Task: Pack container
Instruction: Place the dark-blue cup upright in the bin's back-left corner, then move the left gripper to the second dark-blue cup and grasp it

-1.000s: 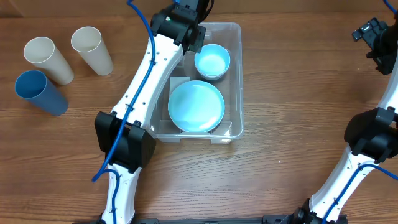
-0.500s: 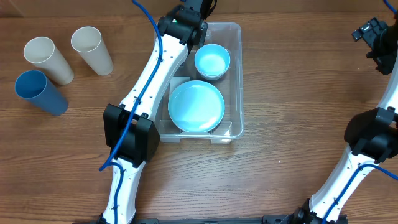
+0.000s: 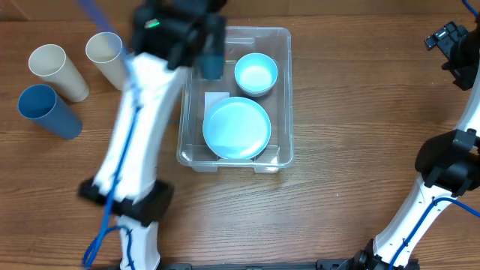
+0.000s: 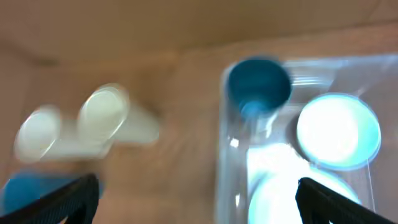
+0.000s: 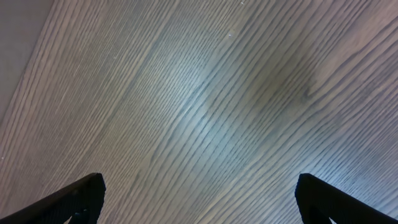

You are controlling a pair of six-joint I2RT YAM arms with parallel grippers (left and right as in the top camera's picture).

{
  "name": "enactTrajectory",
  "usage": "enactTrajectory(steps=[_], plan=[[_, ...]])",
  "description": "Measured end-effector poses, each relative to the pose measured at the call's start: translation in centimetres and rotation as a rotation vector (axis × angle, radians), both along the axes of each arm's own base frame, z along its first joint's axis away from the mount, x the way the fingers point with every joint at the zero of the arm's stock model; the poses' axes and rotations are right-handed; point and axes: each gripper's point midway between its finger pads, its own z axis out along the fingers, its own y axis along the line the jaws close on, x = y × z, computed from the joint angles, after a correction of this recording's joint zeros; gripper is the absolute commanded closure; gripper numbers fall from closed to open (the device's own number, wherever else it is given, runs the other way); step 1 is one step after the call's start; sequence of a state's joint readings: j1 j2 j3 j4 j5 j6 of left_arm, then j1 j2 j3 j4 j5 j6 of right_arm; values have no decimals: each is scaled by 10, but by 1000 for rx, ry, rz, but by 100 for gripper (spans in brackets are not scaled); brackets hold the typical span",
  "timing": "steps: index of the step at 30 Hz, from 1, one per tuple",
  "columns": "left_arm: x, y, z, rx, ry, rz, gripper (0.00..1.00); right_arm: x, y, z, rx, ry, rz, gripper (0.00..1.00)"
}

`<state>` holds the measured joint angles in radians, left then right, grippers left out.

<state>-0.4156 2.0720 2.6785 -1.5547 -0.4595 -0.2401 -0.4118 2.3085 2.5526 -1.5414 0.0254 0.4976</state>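
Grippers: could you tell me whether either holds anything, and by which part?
Nothing is held; left gripper and right gripper both stand open, empty.

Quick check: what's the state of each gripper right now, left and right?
Left gripper: jaws open, holding nothing.
Right gripper: jaws open, holding nothing.

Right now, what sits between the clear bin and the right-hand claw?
Nothing: only bare tabletop separates the bin from the right claw, as the overhead view shows.

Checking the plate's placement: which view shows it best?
Overhead: the light blue plate lies whole and sharp in the container. Left wrist shows only a blurred, cropped part; right wrist shows only tabletop.
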Motion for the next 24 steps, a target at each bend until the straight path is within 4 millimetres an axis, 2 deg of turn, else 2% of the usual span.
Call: enactTrajectory(steps=[2, 4, 6, 10, 15, 17, 21, 24], plan=[[-46, 36, 36, -50, -16, 63, 0, 0, 0, 0, -1, 0, 1, 0], [-59, 56, 53, -99, -51, 94, 0, 0, 0, 0, 0, 0, 0, 0], [-63, 77, 56, -133, -53, 137, 0, 0, 0, 0, 0, 0, 0, 0], [-60, 141, 20, -191, 67, 298, 0, 0, 0, 0, 0, 0, 0, 0], [-75, 225, -44, -281, 244, 533, 0, 0, 0, 0, 0, 0, 1, 0], [-77, 254, -59, -316, 250, 597, 0, 0, 0, 0, 0, 0, 1, 0], [-73, 286, -85, -344, 245, 640, 0, 0, 0, 0, -1, 0, 1, 0], [-57, 299, -103, -336, 209, 629, 0, 0, 0, 0, 0, 0, 1, 0]])
